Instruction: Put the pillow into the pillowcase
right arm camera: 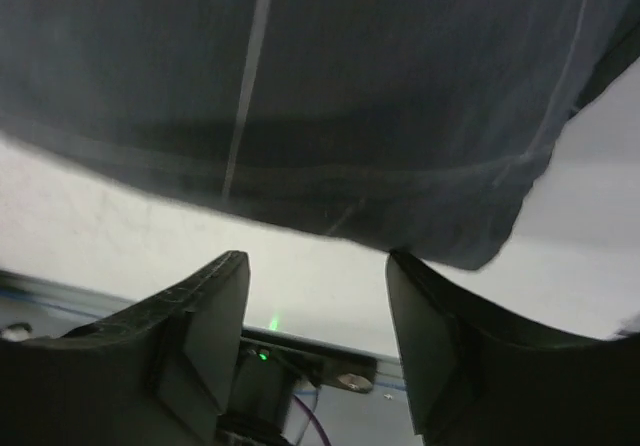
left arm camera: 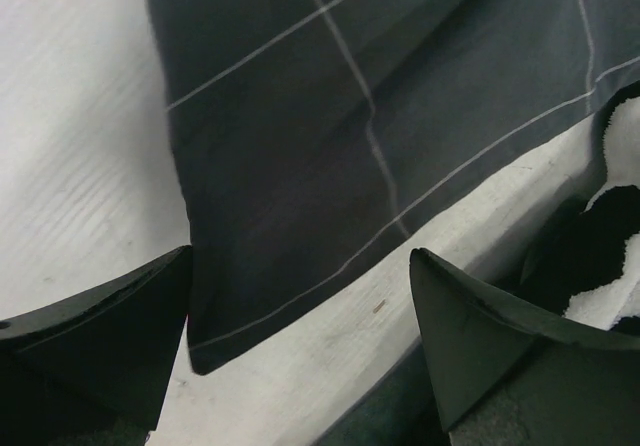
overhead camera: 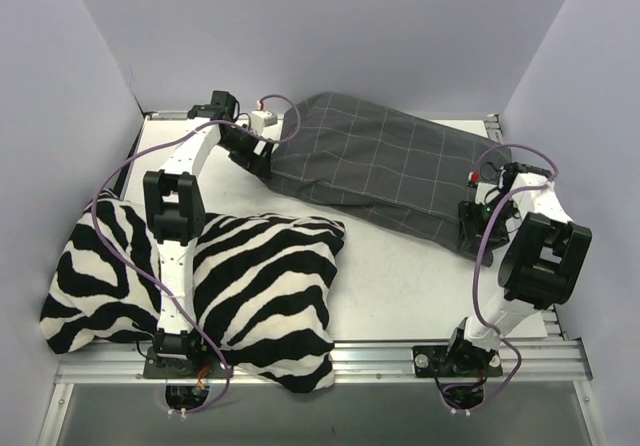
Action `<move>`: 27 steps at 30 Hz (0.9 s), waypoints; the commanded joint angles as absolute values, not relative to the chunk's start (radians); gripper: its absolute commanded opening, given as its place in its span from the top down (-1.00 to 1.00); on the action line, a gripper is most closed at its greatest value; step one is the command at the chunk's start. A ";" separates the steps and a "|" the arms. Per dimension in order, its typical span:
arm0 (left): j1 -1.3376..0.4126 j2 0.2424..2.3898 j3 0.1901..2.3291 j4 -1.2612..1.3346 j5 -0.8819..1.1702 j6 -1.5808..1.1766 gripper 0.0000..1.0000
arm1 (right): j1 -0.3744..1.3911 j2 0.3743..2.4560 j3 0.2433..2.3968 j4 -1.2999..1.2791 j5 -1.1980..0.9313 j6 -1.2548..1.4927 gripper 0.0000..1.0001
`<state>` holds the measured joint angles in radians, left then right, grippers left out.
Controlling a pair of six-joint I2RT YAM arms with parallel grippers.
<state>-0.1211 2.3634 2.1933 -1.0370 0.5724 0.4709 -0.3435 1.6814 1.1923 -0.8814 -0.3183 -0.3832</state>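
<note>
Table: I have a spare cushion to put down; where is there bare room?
The widest bare patch of the table lies front-centre, bordered by the zebra pillow, the pillowcase and the right arm. The left side is crowded by that pillow and the left arm.

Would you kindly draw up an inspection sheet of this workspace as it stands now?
Surface: white table, partly covered by fabric items.
Job's things: grey checked pillowcase lies across the back and looks flat; zebra pillow on its own at the near left, overhanging the rail.
Clutter: none on the table.
Grippers: left claw open at the pillowcase's left corner; right claw open at its right end; neither holds anything.
Cables: purple cables loop along both arms.
Surroundings: pale walls on three sides.
</note>
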 commanded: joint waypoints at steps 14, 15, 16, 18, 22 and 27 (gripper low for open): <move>-0.031 2.263 2.301 -1.173 0.554 0.669 1.00 | -0.537 1.753 1.508 -0.867 -0.141 -0.524 1.00; -0.026 2.237 2.225 -1.187 0.555 0.704 1.00 | -0.548 1.749 1.517 -0.873 -0.141 -0.547 1.00; -0.031 2.214 2.164 -1.215 0.551 0.789 0.92 | -0.558 1.743 1.505 -0.877 -0.138 -0.586 1.00; -0.055 2.145 1.974 -1.229 0.494 0.869 0.31 | -0.554 1.727 1.461 -0.903 -0.143 -0.630 1.00; -0.117 2.065 1.768 -1.184 0.414 0.950 -0.21 | -0.503 1.695 1.465 -0.977 -0.218 -0.611 0.78; -0.123 2.034 1.871 -1.181 0.509 0.893 -0.50 | -0.298 1.618 1.537 -1.026 -0.360 -0.493 -0.15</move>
<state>-0.1356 2.1014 1.7802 -1.1927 0.4461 0.8707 -0.4011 1.7210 1.4754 -0.9310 -0.2432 -0.5468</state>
